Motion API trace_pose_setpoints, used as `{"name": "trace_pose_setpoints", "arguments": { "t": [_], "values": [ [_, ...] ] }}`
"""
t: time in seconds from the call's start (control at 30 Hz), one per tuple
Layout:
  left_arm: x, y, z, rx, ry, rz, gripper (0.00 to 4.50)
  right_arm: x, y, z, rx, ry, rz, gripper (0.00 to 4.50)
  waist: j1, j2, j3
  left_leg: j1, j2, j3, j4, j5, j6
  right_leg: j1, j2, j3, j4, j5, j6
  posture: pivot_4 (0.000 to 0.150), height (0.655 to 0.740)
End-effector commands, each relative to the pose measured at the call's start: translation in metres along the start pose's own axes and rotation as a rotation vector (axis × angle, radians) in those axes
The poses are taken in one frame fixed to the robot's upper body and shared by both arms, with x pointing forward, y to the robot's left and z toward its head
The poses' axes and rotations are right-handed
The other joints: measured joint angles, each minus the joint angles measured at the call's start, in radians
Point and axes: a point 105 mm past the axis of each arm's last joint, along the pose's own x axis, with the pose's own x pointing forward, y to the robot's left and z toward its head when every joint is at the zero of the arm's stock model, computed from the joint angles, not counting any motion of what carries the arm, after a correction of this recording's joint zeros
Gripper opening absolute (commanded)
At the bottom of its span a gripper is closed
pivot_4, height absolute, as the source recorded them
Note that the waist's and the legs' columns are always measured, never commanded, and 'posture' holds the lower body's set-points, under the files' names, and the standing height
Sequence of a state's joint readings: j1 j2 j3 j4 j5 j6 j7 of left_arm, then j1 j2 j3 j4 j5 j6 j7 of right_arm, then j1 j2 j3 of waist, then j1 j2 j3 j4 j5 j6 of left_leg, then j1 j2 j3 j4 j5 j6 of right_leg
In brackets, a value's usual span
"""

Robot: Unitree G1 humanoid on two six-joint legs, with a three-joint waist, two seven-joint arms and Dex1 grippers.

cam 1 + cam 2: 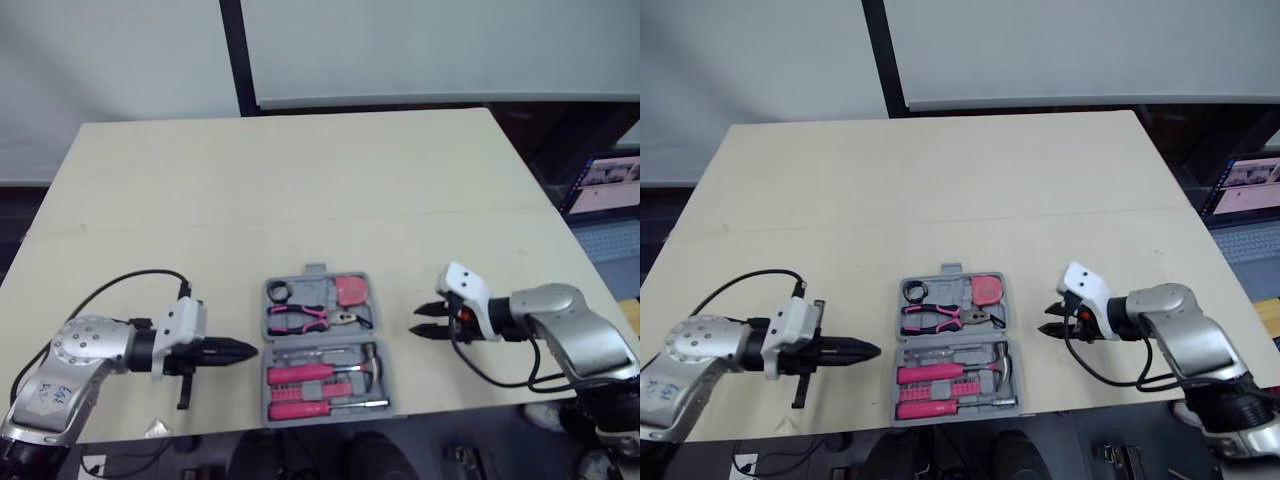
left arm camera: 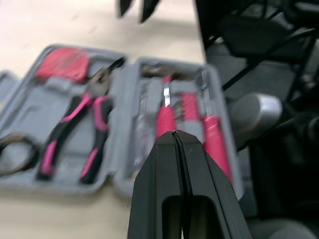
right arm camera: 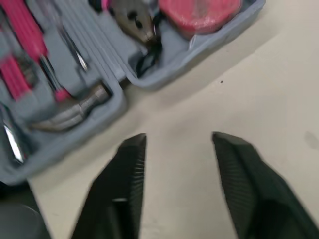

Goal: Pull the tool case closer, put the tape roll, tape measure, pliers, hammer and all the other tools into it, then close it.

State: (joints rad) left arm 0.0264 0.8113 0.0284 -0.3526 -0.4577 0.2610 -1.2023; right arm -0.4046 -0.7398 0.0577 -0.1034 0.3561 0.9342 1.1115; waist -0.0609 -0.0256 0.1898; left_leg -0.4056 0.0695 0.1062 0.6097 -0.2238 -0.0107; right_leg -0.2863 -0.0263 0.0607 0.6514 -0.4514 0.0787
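The grey tool case (image 1: 322, 342) lies open flat near the table's front edge. Its far half holds a black tape roll (image 1: 279, 291), pink-handled pliers (image 1: 300, 318) and a pink tape measure (image 1: 351, 290). Its near half holds a hammer (image 1: 368, 364) and pink-handled screwdrivers (image 1: 300, 375). My left gripper (image 1: 242, 350) is shut and empty, its tips just left of the case. My right gripper (image 1: 422, 321) is open to the right of the case, above bare table. In the right wrist view its fingers (image 3: 124, 174) straddle empty table beside the hammer head (image 3: 75, 107).
The beige table (image 1: 300, 190) stretches far behind the case. A laptop (image 1: 605, 185) sits off the table's right side. A black cable (image 1: 120, 282) loops over my left arm. The table's front edge runs just below the case.
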Motion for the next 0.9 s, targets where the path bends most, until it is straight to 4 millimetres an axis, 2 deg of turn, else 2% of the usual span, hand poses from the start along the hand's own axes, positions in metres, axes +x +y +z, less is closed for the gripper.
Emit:
{"name": "trace_pose_setpoints", "arguments": {
  "t": [0.03,0.17,0.37,0.6,0.9],
  "values": [
    [0.023,-0.007,-0.009,-0.012,-0.023,-0.033,0.0,-0.001,-0.006,0.009,0.259,-0.06,0.015,4.37,0.0,0.0,0.0,0.0,0.0,0.0,0.0,0.0,0.0,0.0,0.0,0.0,0.0,0.0,0.0,0.15,0.74],
    [0.038,-0.007,-0.03,-0.027,0.001,-0.03,0.0,0.009,-0.01,0.013,0.413,-0.071,0.031,4.48,0.003,0.001,0.0,-0.001,0.0,0.0,-0.001,0.0,0.0,-0.001,0.0,0.0,-0.003,0.0,0.0,0.15,0.74],
    [0.05,-0.006,-0.051,-0.032,0.024,-0.017,0.0,0.028,-0.016,0.011,0.493,-0.036,-0.012,4.48,0.002,0.001,0.0,-0.002,0.0,0.001,-0.001,-0.001,0.0,-0.001,0.0,0.0,-0.006,0.0,0.0,0.15,0.74],
    [0.056,-0.011,-0.052,-0.032,0.019,-0.034,0.0,0.041,-0.023,0.017,0.522,-0.045,-0.032,4.48,-0.002,0.001,0.0,-0.002,0.0,0.001,-0.001,-0.001,0.0,-0.001,0.0,0.0,-0.004,0.0,0.0,0.15,0.74],
    [0.055,-0.013,-0.072,-0.051,0.087,-0.028,0.0,0.059,-0.023,0.017,0.518,-0.025,-0.014,4.48,-0.006,0.001,0.0,-0.002,0.0,0.001,-0.001,-0.001,0.0,-0.002,0.0,0.0,-0.004,0.0,0.0,0.15,0.74]
  ]
}}
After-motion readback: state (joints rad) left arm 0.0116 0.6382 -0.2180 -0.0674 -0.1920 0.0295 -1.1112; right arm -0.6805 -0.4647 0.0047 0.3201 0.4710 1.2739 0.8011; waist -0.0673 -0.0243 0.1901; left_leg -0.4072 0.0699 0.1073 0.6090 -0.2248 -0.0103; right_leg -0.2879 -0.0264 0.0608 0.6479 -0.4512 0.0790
